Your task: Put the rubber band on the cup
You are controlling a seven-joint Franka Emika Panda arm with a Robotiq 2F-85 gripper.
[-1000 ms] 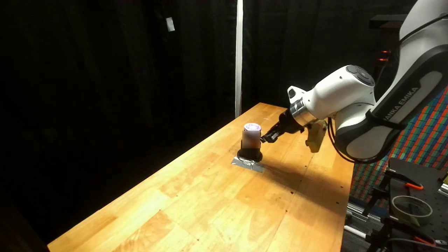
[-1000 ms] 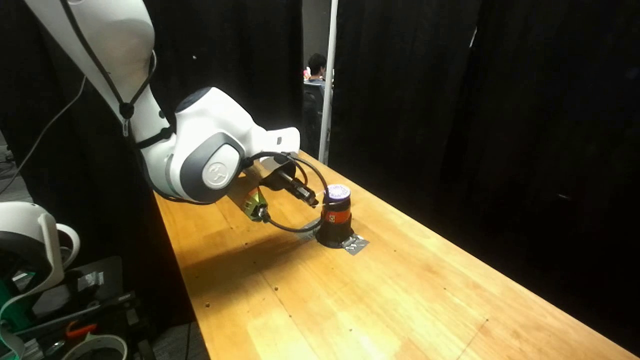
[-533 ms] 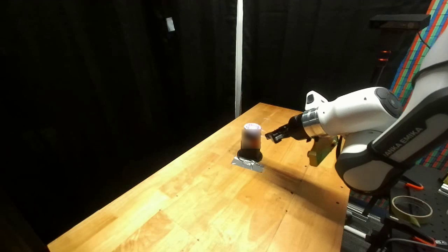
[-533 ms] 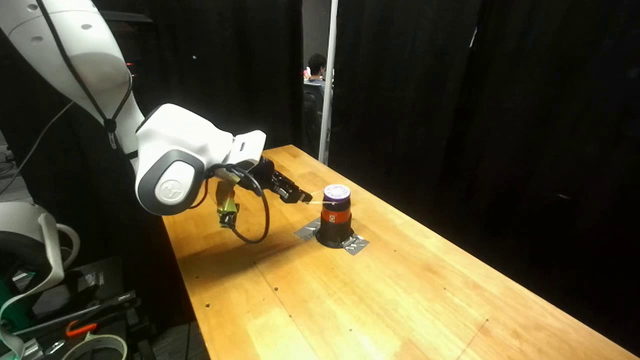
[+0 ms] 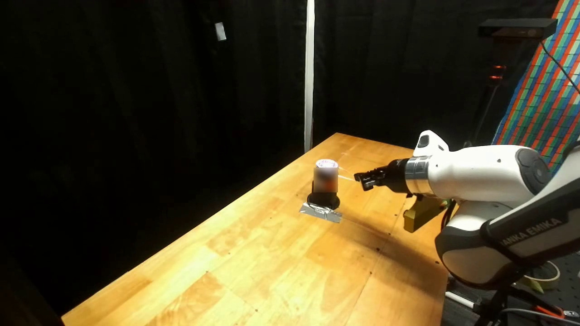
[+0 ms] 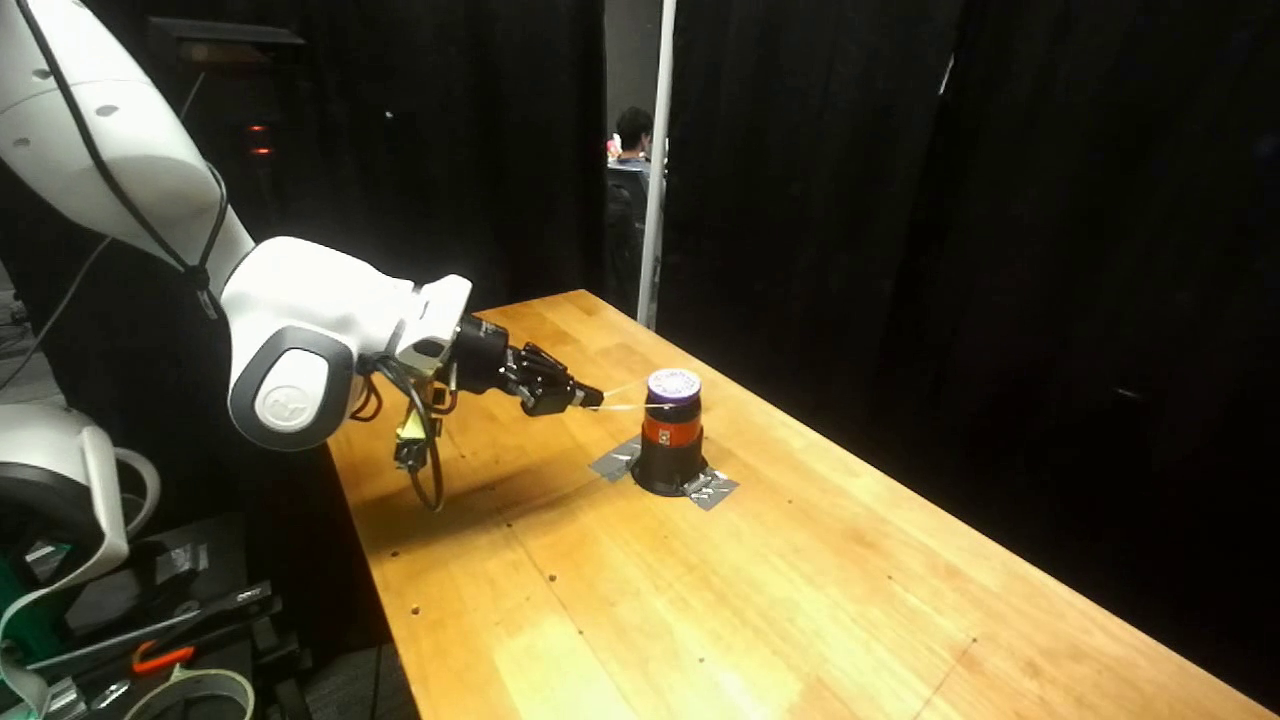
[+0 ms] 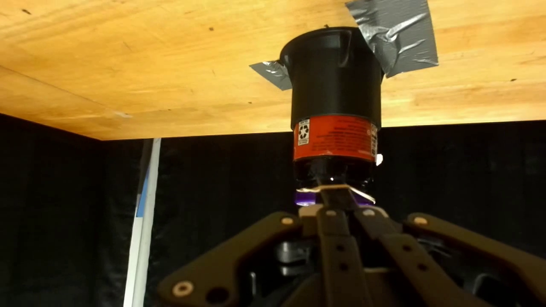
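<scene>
Just right of centre in an exterior view, cup (image 6: 672, 435) stands upright, rubber band (image 6: 626, 407) seemingly looped round its top and stretched to the gripper (image 6: 596, 399). Jaws look closed on it, pinched or hooked unclear. Mostly done, I'd say; release left.

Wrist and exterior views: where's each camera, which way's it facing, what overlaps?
Exterior view: set higher than the wooden table, looking down across it; the arm enters from picture right.
Exterior view: also raised, angled down at the cup and rubber band; arm enters from picture left.
Wrist view: at the arm's end, facing the cup, scene upside down; of the robot, only the jaws show, looking shut.
Shared: wooden table, cup and rubber band in all three; arm in both exterior views.
</scene>
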